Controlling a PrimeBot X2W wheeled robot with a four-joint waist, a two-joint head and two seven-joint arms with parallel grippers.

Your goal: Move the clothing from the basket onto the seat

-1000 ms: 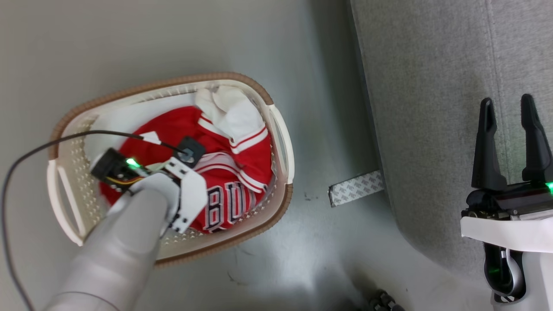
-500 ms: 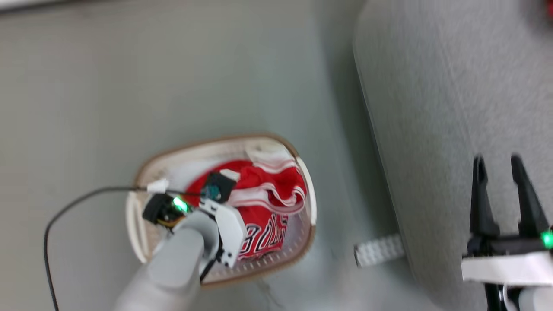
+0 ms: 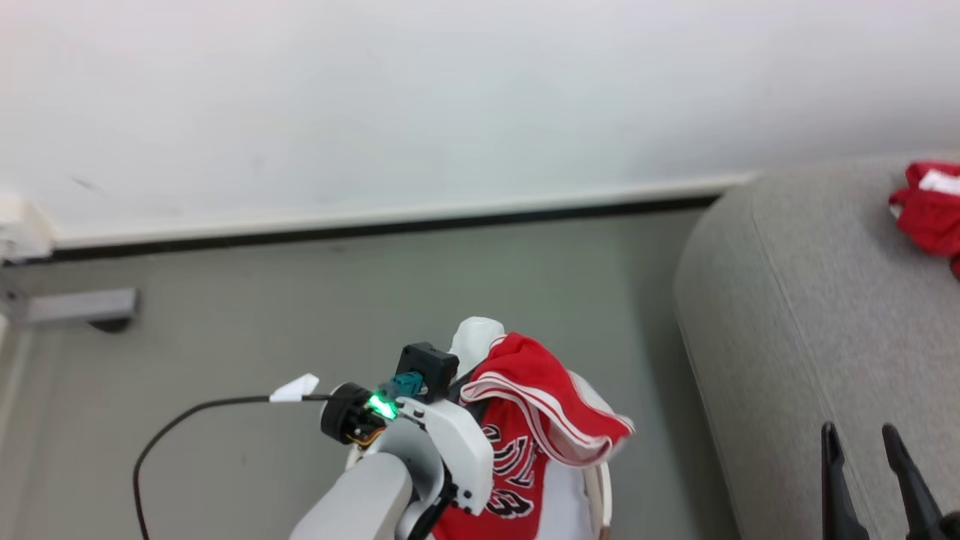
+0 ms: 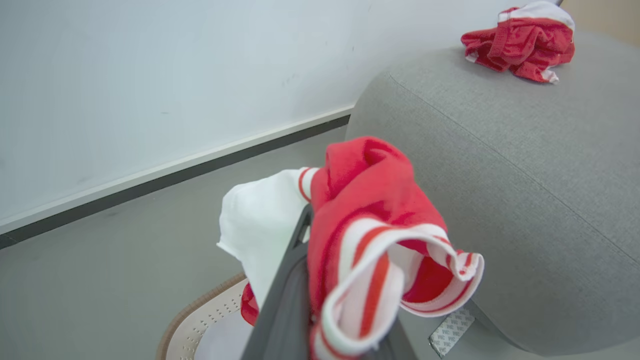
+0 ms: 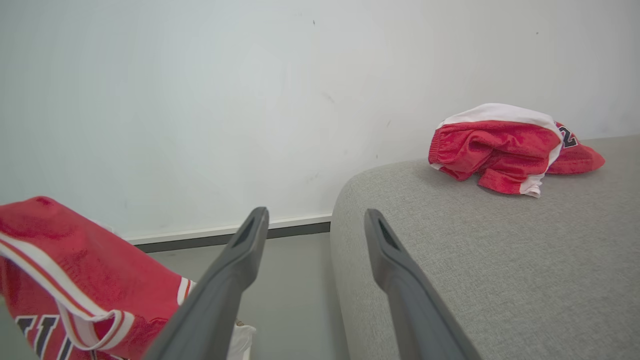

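Partly done. One red garment (image 5: 495, 150) lying on seat (image 3: 810, 315), far end. L hand (image 4: 312, 225) clamped tight on lettered jersey (image 3: 540, 405), hanging above basket (image 4: 200, 320), not yet over seat. R hand (image 5: 315, 215) wide open, empty, by seat edge. Next: pass jersey to R hand. Rest of basket hidden, can't tell.

Head camera is looking down over floor (image 3: 300, 315) toward wall (image 3: 450, 97); left wrist camera is sitting close behind red clothing (image 4: 370, 210); right wrist camera is facing the sofa (image 5: 500, 250) all three are showing
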